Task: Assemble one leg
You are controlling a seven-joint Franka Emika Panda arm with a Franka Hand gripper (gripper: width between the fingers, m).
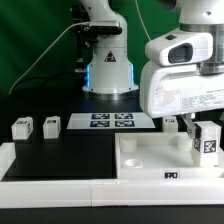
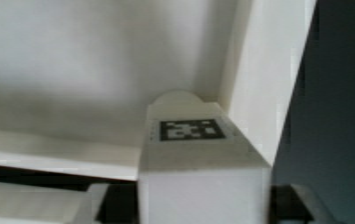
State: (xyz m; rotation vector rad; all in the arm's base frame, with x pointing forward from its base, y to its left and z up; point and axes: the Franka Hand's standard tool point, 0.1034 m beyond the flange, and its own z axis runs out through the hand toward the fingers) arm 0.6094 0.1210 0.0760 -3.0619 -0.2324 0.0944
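My gripper (image 1: 206, 128) is shut on a leg (image 1: 207, 143), a small white block with a black-and-white tag. It holds the leg upright at the corner of the white tray (image 1: 140, 178) on the exterior view's right. Whether the leg touches the tray floor cannot be told. In the wrist view the leg (image 2: 195, 150) stands out between my fingers (image 2: 103, 203), its tip close to the tray's inner corner wall (image 2: 245, 60). My gripper (image 2: 200, 205) clamps the leg on both sides. Two more legs (image 1: 22, 128) (image 1: 52, 124) lie on the black table at the exterior view's left.
The marker board (image 1: 110, 121) lies flat behind the tray, in front of the arm's base (image 1: 108, 75). A small white piece (image 1: 172, 122) shows partly behind my gripper. A low white border (image 1: 50, 185) runs along the table's front edge.
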